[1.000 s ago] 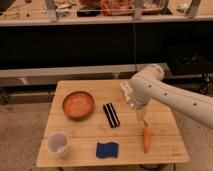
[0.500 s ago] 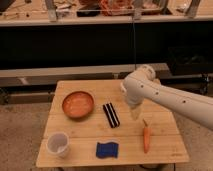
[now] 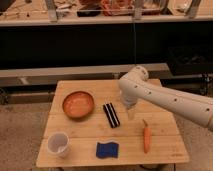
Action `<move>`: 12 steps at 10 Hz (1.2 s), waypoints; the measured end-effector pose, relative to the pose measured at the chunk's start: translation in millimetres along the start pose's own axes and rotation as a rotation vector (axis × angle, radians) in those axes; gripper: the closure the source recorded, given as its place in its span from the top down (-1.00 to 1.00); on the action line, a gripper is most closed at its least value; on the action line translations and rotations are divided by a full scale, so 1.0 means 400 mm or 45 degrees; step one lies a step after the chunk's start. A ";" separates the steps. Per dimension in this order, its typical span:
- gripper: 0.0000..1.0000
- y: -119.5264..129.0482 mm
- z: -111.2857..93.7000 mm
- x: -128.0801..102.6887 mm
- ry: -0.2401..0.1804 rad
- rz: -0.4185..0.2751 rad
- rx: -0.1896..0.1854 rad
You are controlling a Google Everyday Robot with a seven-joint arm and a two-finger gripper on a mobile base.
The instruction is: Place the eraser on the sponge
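Eraser (image 3: 111, 115), arm (image 3: 165, 100) bent downward — jaws just beside it

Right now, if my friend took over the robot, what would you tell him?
The end effector hovers just right of the eraser, low over the table.
The eraser lies mid-table, not picked up.
The sponge sits near the front edge, in front of the eraser, with nothing on it.
Done: nothing yet.
Left: grab the eraser, lift it, set it on the sponge.

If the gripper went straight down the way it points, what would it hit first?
Probably bare table, just beside the eraser; the gripper hangs between eraser and carrot, though depth is unclear.
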 end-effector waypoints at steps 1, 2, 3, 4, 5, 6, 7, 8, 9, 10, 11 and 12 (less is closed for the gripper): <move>0.60 -0.002 0.007 -0.002 -0.003 -0.009 -0.005; 0.60 -0.005 0.017 -0.005 -0.006 -0.025 -0.007; 0.60 -0.008 0.027 -0.009 -0.011 -0.039 -0.011; 0.60 -0.012 0.032 -0.013 -0.012 -0.049 -0.011; 0.60 -0.014 0.043 -0.017 -0.013 -0.064 -0.016; 0.60 -0.017 0.055 -0.022 -0.016 -0.083 -0.021; 0.60 -0.017 0.063 -0.025 -0.020 -0.096 -0.024; 0.60 -0.017 0.074 -0.029 -0.025 -0.112 -0.029; 0.60 -0.018 0.080 -0.032 -0.027 -0.126 -0.032; 0.60 -0.020 0.084 -0.034 -0.029 -0.143 -0.036; 0.60 -0.020 0.090 -0.037 -0.034 -0.157 -0.040; 0.60 -0.019 0.100 -0.039 -0.037 -0.173 -0.047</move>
